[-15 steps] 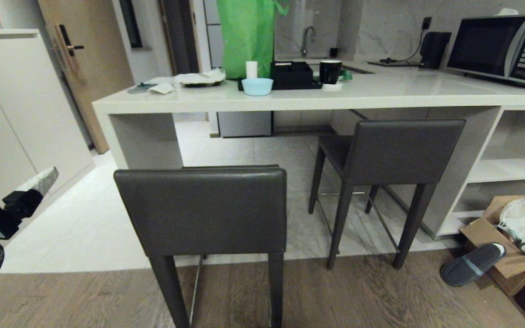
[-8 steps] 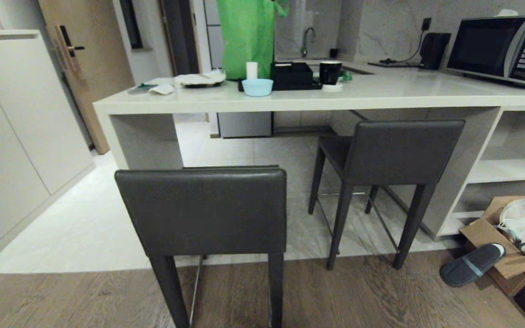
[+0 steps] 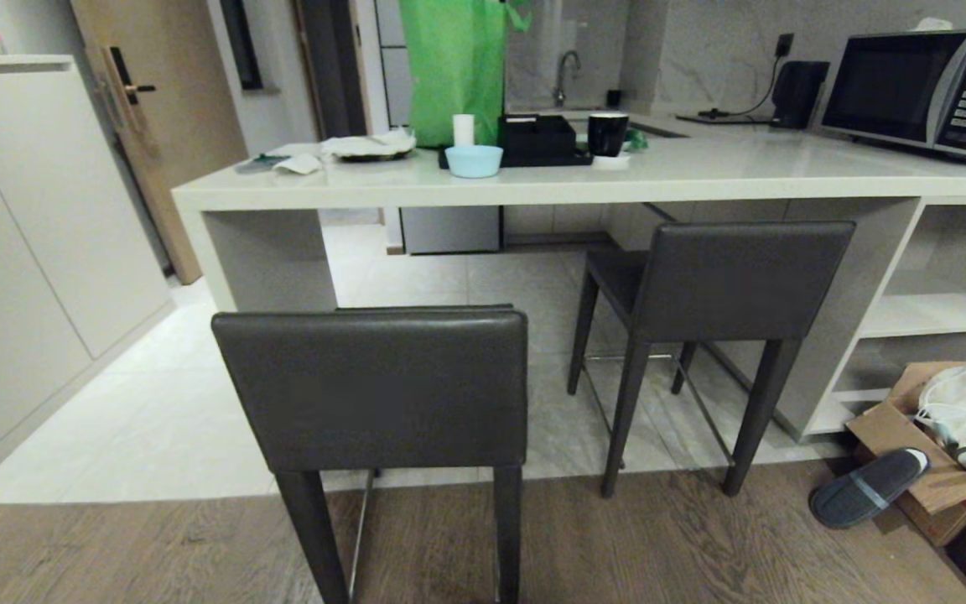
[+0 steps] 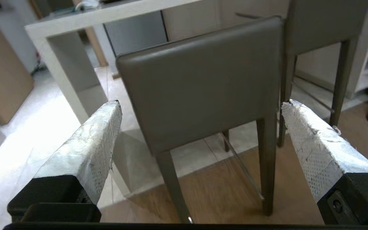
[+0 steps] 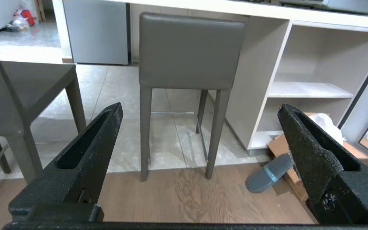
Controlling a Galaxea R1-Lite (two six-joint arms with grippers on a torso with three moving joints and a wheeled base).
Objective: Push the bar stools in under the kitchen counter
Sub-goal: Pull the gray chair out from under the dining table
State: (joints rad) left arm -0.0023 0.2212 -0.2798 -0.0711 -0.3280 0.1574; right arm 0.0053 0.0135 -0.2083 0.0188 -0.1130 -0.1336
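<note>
Head view: neither arm in frame; both stools sit in front of the table (image 3: 533,180), nothing touching them.
Near stool (image 3: 370,390): well out from the table, back legs on the wood floor, backrest facing the robot. Not pushed in.
Far stool (image 3: 743,277): seat partly under the table edge, just beside the white shelves (image 3: 936,312). Looks closer to home, though depth is hard to judge from here.
Left gripper (image 4: 200,127): jaws wide, empty, lined up on the near stool's backrest, apart from it.
Right gripper (image 5: 200,127): jaws wide, empty, facing the far stool, well apart.
Why: open jaws likely suit pushing on a flat backrest.
Obstacles: slipper (image 3: 869,486) and cardboard box (image 3: 911,457) on the floor right of the far stool; the gap under the table looks free.
Table clutter: blue bowl (image 3: 473,159), black mug (image 3: 608,132), green bag (image 3: 454,67), microwave (image 3: 923,88). Not in the way.
</note>
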